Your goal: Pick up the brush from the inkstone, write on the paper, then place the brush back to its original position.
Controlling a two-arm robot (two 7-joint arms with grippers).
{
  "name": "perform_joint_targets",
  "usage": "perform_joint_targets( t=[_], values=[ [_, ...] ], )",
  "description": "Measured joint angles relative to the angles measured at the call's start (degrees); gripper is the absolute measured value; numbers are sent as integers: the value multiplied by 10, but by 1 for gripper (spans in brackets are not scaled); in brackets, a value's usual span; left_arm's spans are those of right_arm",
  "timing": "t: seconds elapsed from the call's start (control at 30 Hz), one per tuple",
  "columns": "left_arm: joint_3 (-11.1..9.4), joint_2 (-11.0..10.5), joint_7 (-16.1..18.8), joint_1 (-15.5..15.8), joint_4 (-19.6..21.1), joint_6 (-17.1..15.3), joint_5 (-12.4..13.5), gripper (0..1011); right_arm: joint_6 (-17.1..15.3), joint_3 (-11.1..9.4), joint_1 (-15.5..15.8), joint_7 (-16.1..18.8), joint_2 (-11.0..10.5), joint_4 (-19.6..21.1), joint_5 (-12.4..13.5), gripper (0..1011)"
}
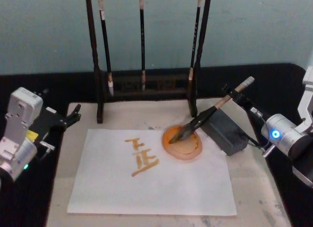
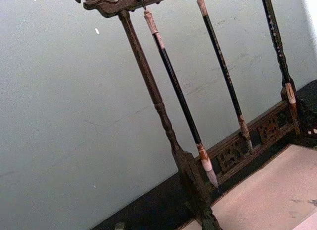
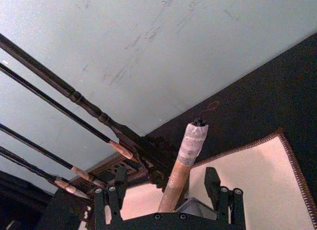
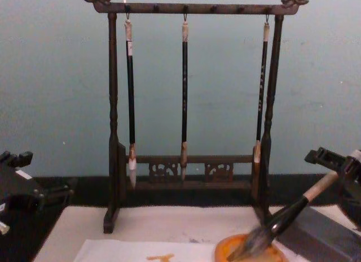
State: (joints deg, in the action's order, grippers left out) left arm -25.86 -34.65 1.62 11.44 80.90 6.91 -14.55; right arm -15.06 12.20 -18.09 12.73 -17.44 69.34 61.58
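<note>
2 arms: L idle at table's left edge, R at work on the right.
L gripper (image 1: 73,117): off the beige mat (image 1: 252,188), well apart from all task items; open, holding nothing.
Paper (image 1: 195,188): flat on the mat, orange characters on left half, but this job's writing is still to come.
Inkstone (image 1: 190,152): on paper's far-right corner, bristles resting in it.
Brush (image 1: 208,115): head down in the dish, handle slanting up & right, leaning on grey block (image 1: 227,134).
R gripper (image 3: 166,173): jaws apart, straddling handle near its whitish end, gap each side, gripping nothing.
Stage: brush not yet picked up; R gripper about to close on its handle.
Risk 1: finger clips handle while closing → brush rolls off block or levers out of dish, ink smears paper.
Risk 2: dish shallow, prob. light → sideways knock thru the brush could slide it toward the writing.
Risk 3: brush rack (image 4: 186,159) near, just behind → wide swing could snag its right post.
Need: close jaws on handle, then lift brush to write.
</note>
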Motion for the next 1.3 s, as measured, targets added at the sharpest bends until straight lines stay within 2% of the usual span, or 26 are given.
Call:
perform_joint_targets(
  t=[0.77, 1.23, 1.3],
  values=[
    [0, 0, 0, 0, 0, 0, 0, 1010, 8, 26, 4, -18, -12, 9, 27, 1000],
    [0, 0, 0, 0, 0, 0, 0, 1010, 8, 24, 5, -17, -11, 9, 28, 1000],
    [0, 0, 0, 0, 0, 0, 0, 1010, 8, 24, 5, -17, -11, 9, 27, 966]
  ],
)
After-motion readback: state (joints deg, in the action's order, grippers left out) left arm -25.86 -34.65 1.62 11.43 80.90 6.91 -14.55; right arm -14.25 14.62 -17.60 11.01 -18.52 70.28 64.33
